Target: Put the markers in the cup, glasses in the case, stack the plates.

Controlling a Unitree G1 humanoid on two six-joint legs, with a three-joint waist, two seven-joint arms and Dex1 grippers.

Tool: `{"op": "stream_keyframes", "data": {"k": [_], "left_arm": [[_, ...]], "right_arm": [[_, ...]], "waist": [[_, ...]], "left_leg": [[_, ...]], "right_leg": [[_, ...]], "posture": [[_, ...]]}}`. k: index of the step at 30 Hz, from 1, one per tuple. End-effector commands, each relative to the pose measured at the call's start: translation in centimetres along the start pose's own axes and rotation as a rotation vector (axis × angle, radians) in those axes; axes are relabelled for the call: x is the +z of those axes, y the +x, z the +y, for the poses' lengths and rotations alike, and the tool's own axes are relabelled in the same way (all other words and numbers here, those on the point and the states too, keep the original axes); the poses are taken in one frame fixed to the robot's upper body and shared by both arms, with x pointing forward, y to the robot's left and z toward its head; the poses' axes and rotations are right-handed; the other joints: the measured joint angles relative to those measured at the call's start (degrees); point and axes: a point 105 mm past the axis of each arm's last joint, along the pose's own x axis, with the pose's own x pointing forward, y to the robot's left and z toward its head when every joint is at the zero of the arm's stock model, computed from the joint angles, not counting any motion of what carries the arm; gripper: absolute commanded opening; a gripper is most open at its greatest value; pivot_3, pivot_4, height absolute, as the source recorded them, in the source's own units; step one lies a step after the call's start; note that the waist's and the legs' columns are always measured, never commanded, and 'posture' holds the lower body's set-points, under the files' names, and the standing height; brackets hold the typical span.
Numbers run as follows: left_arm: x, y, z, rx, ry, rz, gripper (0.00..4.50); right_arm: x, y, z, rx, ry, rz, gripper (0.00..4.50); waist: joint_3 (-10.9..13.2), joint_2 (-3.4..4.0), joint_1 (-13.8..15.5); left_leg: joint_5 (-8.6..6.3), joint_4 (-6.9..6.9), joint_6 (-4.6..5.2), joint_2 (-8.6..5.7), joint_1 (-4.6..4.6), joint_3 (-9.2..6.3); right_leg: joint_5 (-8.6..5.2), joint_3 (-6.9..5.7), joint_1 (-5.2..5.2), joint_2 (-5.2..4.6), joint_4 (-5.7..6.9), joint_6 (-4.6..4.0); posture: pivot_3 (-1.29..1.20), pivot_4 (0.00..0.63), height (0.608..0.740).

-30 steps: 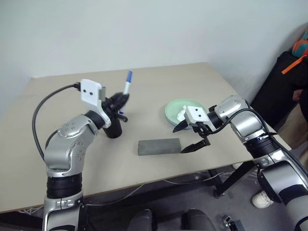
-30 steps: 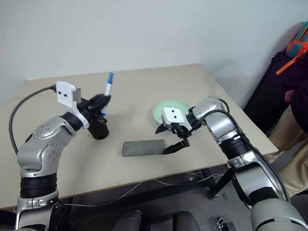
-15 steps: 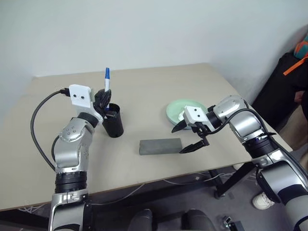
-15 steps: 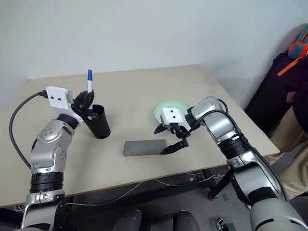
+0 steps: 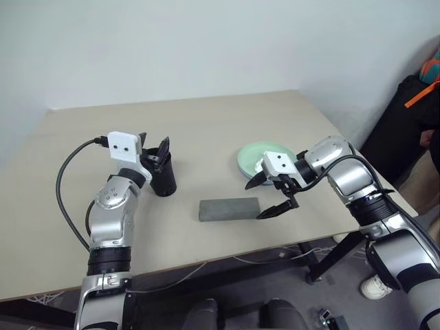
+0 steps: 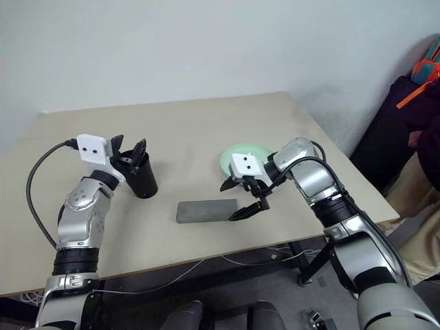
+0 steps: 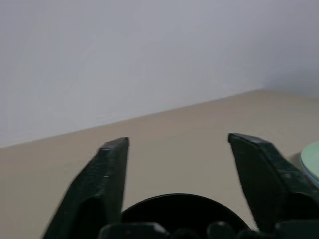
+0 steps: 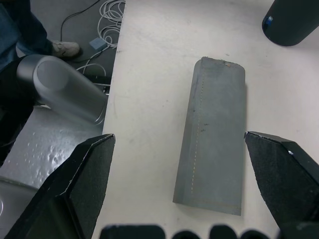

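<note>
Black tapered cup upright (blue marker tip inside).

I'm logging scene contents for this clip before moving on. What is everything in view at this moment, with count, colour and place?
cup: one, black, on the table's left part, right in front of the left gripper.
marker: a blue spot shows low on the cup's side in the right wrist view; how many are inside I cannot tell.
case: one, grey, lying closed near the table's front edge, between the arms.
plates: two stacked, pale green on top of blue, right of centre, partly behind the right gripper.
table: one, beige.
person: one, dark clothes with orange, at the right edge.
cables: white, on the floor.
left gripper: jaws open over the cup.
right gripper: jaws open, above the case's right end.
</note>
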Motion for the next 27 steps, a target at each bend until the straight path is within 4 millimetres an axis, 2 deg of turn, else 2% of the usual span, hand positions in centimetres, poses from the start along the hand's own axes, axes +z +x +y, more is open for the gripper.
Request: {"op": "stream_keyframes", "data": {"k": [1,5,8,12,14,17,20,23,27], "left_arm": [[0.7,-0.6,0.8,0.023,0.029,-0.014,4.46],[1.8,-2.1,1.0,-0.029,0.038,-0.013,4.46],[2.7,-4.5,1.0,-0.130,0.037,0.032,4.46],[3.2,-9.1,1.8,-0.296,0.110,0.199,4.46],[3.6,-12.3,2.4,-0.384,0.144,0.335,4.46],[4.1,-15.7,3.4,-0.421,0.188,0.493,4.46],[4.6,-17.6,4.4,-0.409,0.204,0.585,4.46],[5.2,-18.5,5.0,-0.377,0.199,0.611,4.46],[5.0,-19.4,4.3,-0.364,0.178,0.625,4.46]], "right_arm": [[1.3,-0.7,-0.5,-0.025,-0.052,-0.004,4.50],[1.4,-0.7,-0.5,-0.026,-0.052,-0.007,4.50],[1.7,-0.8,-0.5,-0.034,-0.050,-0.017,4.50],[1.8,-1.1,-0.6,-0.051,-0.035,-0.033,4.50],[1.9,-1.0,-0.6,-0.058,-0.023,-0.045,4.50],[2.3,-0.5,-0.6,-0.057,-0.016,-0.067,4.50],[3.0,0.1,-0.5,-0.049,-0.021,-0.086,4.50],[3.7,0.9,-0.6,-0.042,-0.025,-0.103,4.50],[4.6,1.6,0.0,-0.004,-0.033,-0.136,4.50]], "waist": [[0.0,0.01,0.0],[0.0,0.00,-0.3],[0.0,-0.02,-0.5],[0.0,-0.07,-0.5],[0.0,-0.15,-0.5],[0.0,-0.17,-0.4],[0.0,-0.16,-0.2],[0.0,-0.14,-0.2],[0.0,-0.12,-0.3]], "left_leg": [[0.00,0.00,0.00,0.00,0.01,0.00],[0.00,-0.01,0.00,0.01,0.01,0.00],[0.00,-0.08,-0.01,0.05,0.00,0.02],[0.01,-0.24,-0.07,0.17,-0.02,0.09],[0.02,-0.36,-0.09,0.18,-0.04,0.18],[0.02,-0.55,-0.12,0.25,-0.09,0.50],[0.02,-0.74,-0.13,0.24,-0.08,0.76],[0.02,-0.96,-0.13,0.29,-0.06,1.07],[0.07,-0.97,-0.22,0.68,-0.07,1.24]], "right_leg": [[0.00,0.00,0.00,0.00,0.01,0.00],[0.00,0.01,-0.05,-0.03,0.04,-0.02],[-0.02,0.04,-0.11,-0.05,0.03,-0.06],[-0.06,0.07,-0.32,-0.02,0.00,-0.11],[-0.07,0.09,-0.46,-0.08,-0.02,-0.14],[-0.07,0.07,-0.78,-0.30,0.00,-0.16],[-0.03,-0.21,-0.93,-0.70,0.01,-0.23],[0.06,-0.62,-1.05,-1.12,-0.01,-0.36],[0.09,-1.38,-1.06,-1.24,-0.17,-0.39]], "posture": [[0.00,0.000,0.740],[0.00,0.000,0.740],[0.00,0.000,0.740],[0.00,0.000,0.740],[0.00,0.000,0.740],[0.00,0.000,0.740],[0.00,0.000,0.740],[0.00,0.000,0.740],[0.00,0.000,0.740]]}}
